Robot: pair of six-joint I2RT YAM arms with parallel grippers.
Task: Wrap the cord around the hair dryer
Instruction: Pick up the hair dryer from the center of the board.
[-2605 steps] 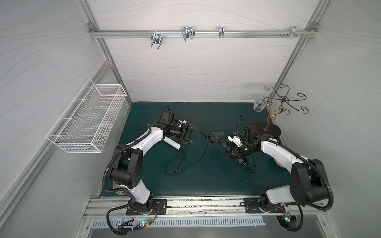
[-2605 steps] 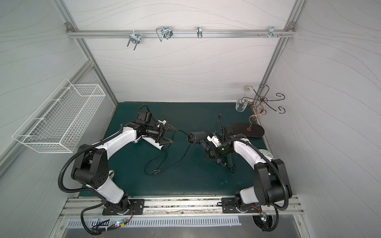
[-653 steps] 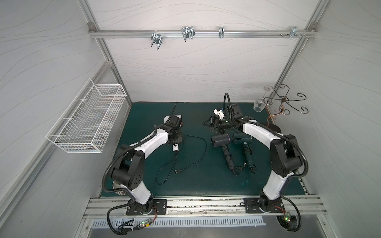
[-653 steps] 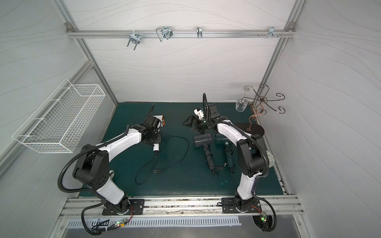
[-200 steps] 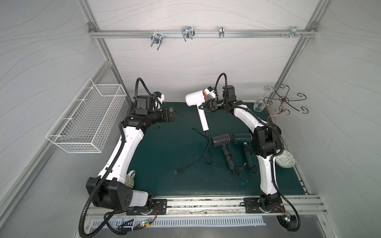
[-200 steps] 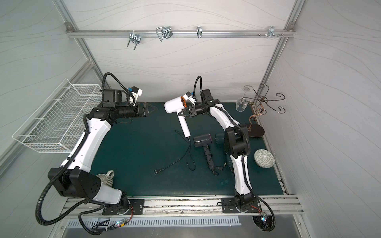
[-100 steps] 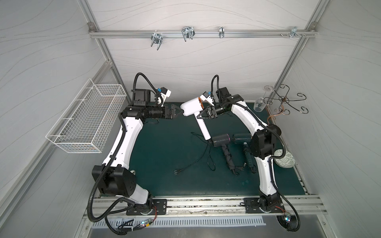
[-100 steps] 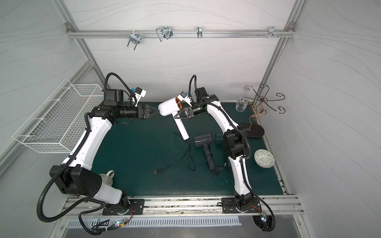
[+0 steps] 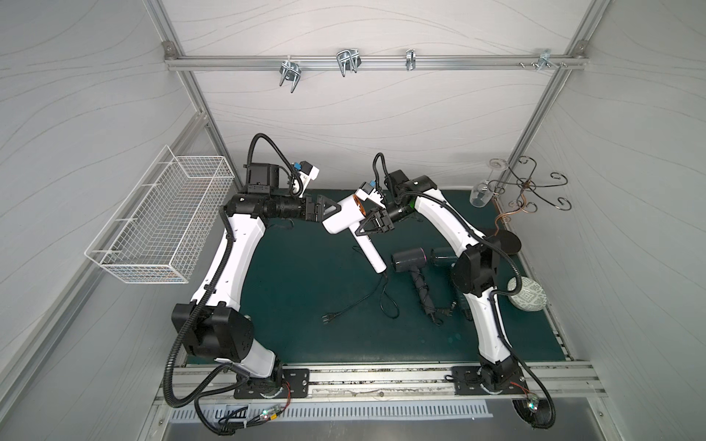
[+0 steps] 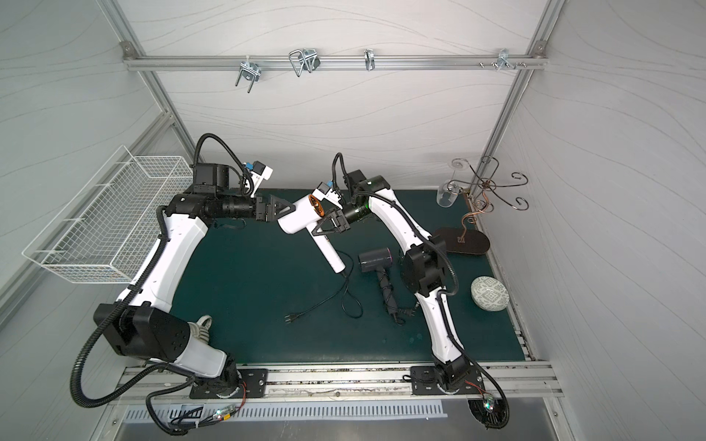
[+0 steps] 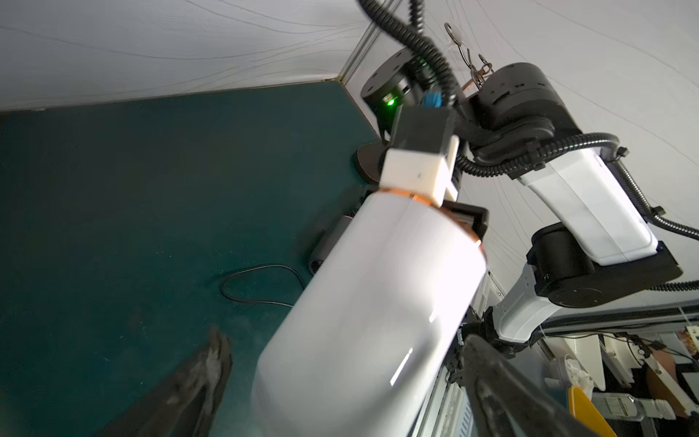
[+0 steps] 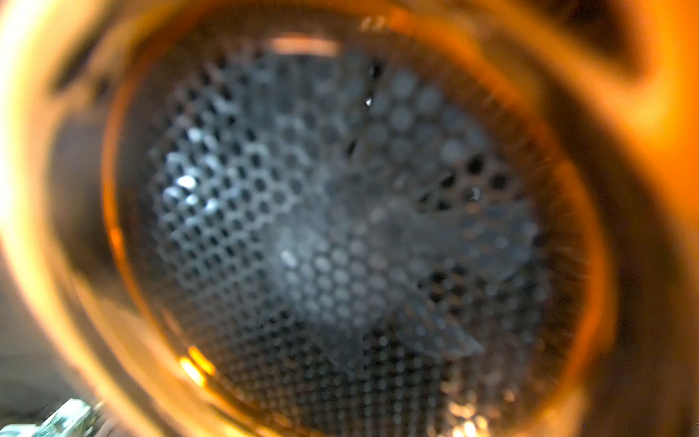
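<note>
- left gripper: jaws wide, straddling barrel of white hair dryer; no clamp.
- right gripper: clamped on dryer, held above worktop.
- cord: trails unwrapped onto worktop.
- step, likely: handover; next calls for left closing squarely on barrel.

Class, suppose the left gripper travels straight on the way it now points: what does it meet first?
The white hair dryer: its barrel end sits between the open jaws of the left gripper, held up by the right gripper. Depth is unclear, so the remaining gap is uncertain.
</note>
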